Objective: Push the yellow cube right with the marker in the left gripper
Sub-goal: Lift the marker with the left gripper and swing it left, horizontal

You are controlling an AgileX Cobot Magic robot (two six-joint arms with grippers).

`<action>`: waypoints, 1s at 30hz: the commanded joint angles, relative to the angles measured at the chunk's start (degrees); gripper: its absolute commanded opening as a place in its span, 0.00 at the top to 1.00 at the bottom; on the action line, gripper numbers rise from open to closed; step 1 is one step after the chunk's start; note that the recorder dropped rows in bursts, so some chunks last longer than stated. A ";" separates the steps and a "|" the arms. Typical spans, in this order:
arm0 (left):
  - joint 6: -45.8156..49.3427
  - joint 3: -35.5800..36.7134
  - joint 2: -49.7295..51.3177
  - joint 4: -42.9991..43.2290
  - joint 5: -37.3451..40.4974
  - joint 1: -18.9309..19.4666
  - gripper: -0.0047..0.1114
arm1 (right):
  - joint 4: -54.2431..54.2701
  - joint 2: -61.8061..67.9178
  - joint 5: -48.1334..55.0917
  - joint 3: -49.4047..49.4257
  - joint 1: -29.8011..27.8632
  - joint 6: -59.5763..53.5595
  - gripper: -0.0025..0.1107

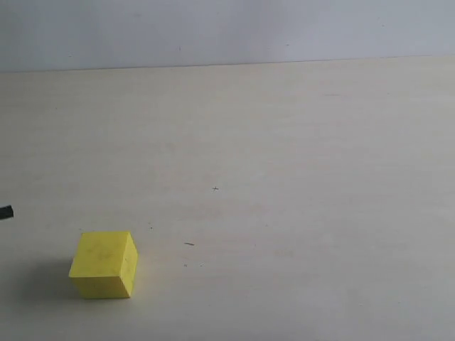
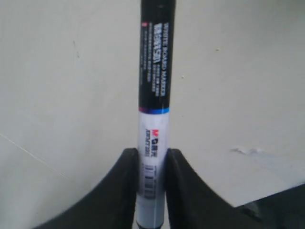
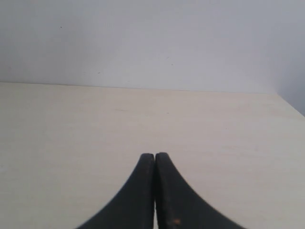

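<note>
The left gripper (image 2: 151, 160) clamps its fingers (image 2: 119, 191) on the marker (image 2: 155, 71) by its white barrel, with the black end pointing ahead over the table (image 2: 57, 95). The right gripper (image 3: 155, 160) is pressed closed and empty. The yellow cube (image 1: 104, 264) sits at seven o'clock in the exterior view.

Left gripper (image 2: 151, 152) has two smooth matte-black fingers (image 2: 121, 186), broad at the base and curving in to narrow rounded tips. Right gripper (image 3: 155, 155) same black tapered shape, with a tiny orange-brown speck well back from one tip.

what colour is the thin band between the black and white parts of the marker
Blue, a thin ring round the marker; clearest in the left wrist view.
</note>
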 commanded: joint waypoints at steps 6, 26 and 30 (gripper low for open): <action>14.70 8.41 0.19 3.19 -23.16 0.19 0.96 | -0.03 -0.33 -0.84 0.24 -0.33 -0.06 0.98; 15.10 10.54 0.19 3.42 -18.49 3.24 0.96 | -0.03 -0.33 -0.84 0.24 -0.33 -0.06 0.98; 17.98 11.95 0.19 -0.27 -22.64 3.24 0.96 | -0.03 -0.33 -0.84 0.24 -0.33 -0.06 0.98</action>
